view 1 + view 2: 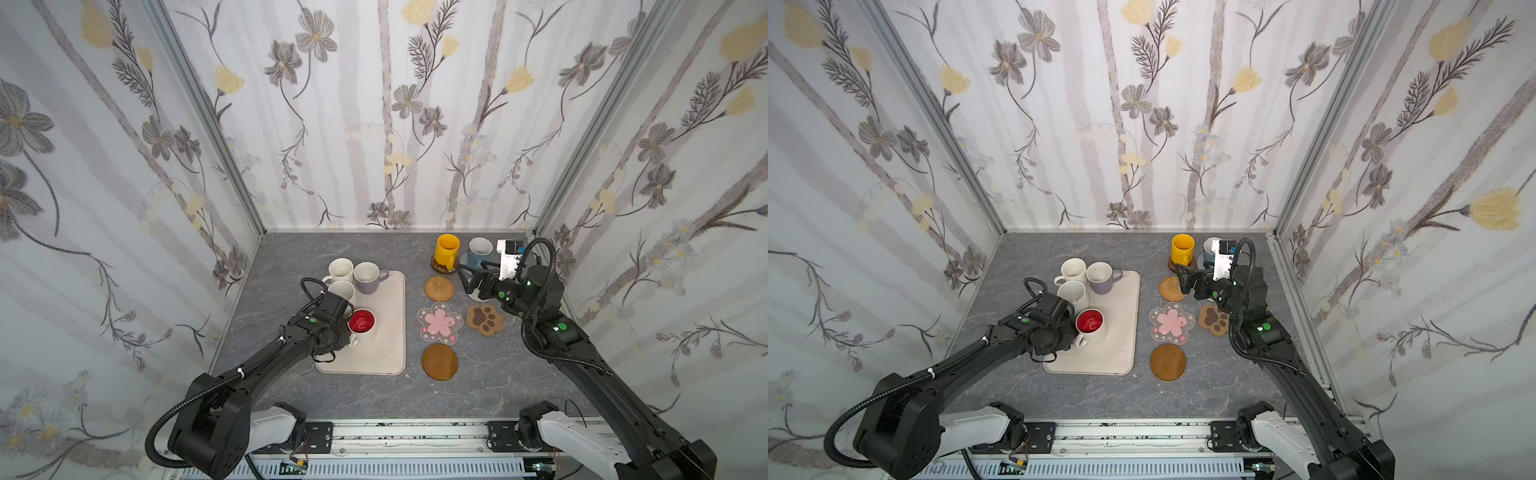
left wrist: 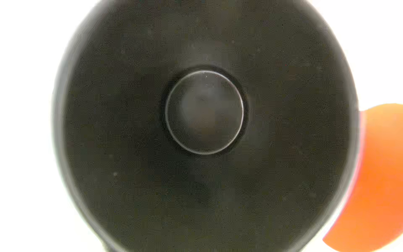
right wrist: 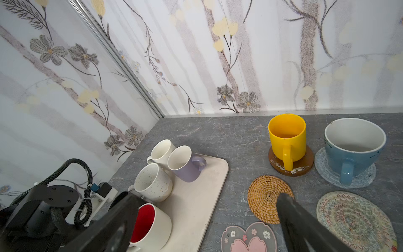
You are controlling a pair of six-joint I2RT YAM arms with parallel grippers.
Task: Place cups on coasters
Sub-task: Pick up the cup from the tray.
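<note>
Flowery wallpaper on three sides, grey stone-look table (image 1: 291, 395) underneath.

Both top views: the left gripper (image 1: 340, 324) points down at the tray's (image 1: 390, 332) left edge, right beside the red mug (image 1: 361, 322). Its jaws are hidden under the wrist, so I can't tell how they stand. Two cups already sit on coasters at the back: yellow mug (image 1: 446, 249) and blue mug (image 1: 480, 249). Free ones are the woven coaster (image 1: 439, 288), flower coaster (image 1: 439, 323), paw coaster (image 1: 485, 319) and brown disc (image 1: 439, 361). The right gripper (image 1: 473, 274) hangs over that side, jaws wide open, holding nothing.

Left wrist view: nothing but the inside of the black mug (image 2: 204, 112), straight down to its bottom, with the red mug a blur at the edge. No jaws in shot. My guess is it's going for the rim wall, so pinch firmly and lift straight up, because the neighbours are really close.

Right wrist view: speckled mug (image 3: 152, 183), white mug (image 3: 161, 152) and lavender mug (image 3: 185, 163) are packed together just behind. The beige coaster (image 3: 355, 220) is free too. The right arm hovers over the landing zone — I reckon it needs to back off first.
</note>
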